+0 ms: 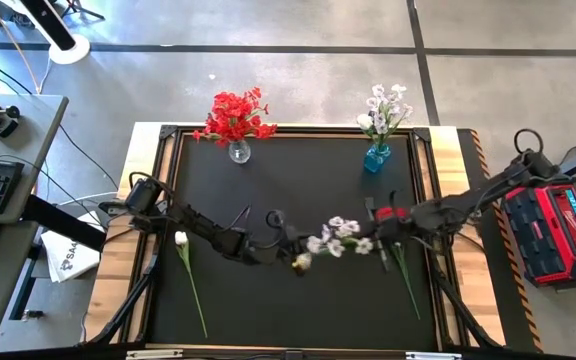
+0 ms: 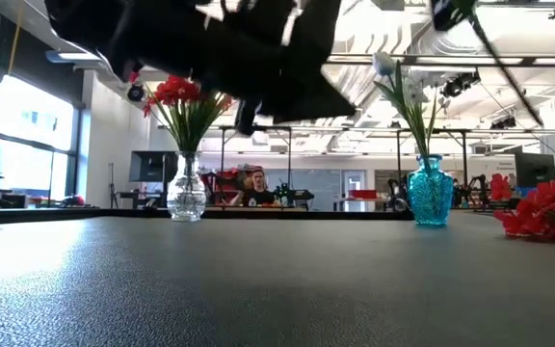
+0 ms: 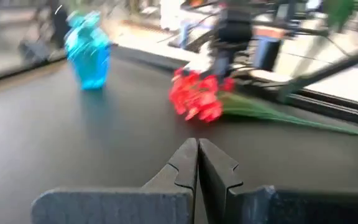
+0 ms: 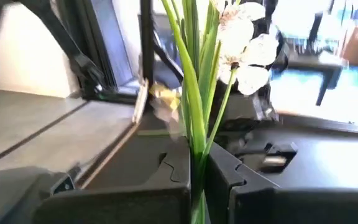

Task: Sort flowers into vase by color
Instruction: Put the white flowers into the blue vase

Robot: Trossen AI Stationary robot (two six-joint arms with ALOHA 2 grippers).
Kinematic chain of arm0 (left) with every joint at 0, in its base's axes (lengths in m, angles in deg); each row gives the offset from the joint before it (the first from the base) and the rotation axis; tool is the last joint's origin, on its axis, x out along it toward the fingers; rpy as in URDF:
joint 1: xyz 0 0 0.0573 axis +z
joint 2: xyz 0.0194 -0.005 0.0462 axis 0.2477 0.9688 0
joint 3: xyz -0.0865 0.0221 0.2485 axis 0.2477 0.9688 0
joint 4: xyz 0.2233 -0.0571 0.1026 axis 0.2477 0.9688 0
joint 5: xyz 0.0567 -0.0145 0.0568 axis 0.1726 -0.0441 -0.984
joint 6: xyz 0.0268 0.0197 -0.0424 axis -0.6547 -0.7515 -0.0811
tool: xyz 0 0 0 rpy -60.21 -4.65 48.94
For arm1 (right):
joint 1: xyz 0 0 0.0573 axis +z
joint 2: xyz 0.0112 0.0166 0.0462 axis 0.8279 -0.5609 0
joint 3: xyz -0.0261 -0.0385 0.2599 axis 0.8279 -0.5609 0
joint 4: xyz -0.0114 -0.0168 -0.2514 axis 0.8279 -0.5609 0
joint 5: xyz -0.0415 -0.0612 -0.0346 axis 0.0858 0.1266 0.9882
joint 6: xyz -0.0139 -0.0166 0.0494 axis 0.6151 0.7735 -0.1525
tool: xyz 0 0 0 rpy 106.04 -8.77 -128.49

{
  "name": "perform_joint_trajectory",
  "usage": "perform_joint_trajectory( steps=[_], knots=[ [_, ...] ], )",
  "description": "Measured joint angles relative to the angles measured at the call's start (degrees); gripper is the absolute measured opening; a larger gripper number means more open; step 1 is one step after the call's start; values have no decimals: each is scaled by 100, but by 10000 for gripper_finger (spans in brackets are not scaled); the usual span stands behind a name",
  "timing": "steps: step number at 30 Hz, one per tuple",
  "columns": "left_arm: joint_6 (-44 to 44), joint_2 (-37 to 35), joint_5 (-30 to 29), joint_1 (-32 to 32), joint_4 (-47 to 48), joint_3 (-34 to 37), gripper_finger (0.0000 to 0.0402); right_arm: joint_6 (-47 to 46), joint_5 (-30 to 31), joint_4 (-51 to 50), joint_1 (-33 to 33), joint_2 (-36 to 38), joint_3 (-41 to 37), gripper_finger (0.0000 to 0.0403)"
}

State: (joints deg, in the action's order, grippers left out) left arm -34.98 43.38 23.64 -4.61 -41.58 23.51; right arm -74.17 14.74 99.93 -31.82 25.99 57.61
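The right gripper [image 4: 197, 171] is closed on the green stems of a white flower spray [image 1: 336, 238], so it should keep them pinched upright and lower the stem ends straight into the blue vase [image 1: 376, 157]. The blossoms hang mid-counter [image 1: 268, 320], well short of that vase and just beside the closed, empty left gripper [image 3: 197, 163]. A single white flower [image 1: 182, 240] lies on the counter, well left of the blue vase.

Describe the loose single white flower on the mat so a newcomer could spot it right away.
Start at the black mat in the high view and go to its left side, below the left arm. There a single white flower lies flat, its thin green stem running toward the near edge. Unlike the white spray in the right gripper or the white bunch in the blue vase, it is alone and lies untouched.
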Motion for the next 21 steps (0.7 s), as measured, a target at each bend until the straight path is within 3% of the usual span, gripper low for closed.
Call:
perform_joint_trajectory(
  steps=[4, 8, 11, 14, 16, 21],
  knots=[
    [-954, -146, -45, -224, -211, -1, 1, 146, 69, -318, 181, 562, 0, 1],
    [-1389, -375, -428, -432, -122, -2, 1, 28, 473, -1020, 326, 1153, 0, 1],
    [-1664, -491, -365, -516, -218, -2, 1, 108, 651, -930, 434, 1446, 0, 1],
    [-2099, -470, 361, -383, -668, -2, 2, 565, 292, -378, 500, 1484, 0, 0],
    [-2442, -377, 1153, -195, -1174, -2, 11, 840, -62, 25, 496, 1394, 0, 0],
    [-2700, -136, 2736, 311, -1910, -205, 63, 1243, -876, 1039, 443, 865, 0, 0]
  ],
)
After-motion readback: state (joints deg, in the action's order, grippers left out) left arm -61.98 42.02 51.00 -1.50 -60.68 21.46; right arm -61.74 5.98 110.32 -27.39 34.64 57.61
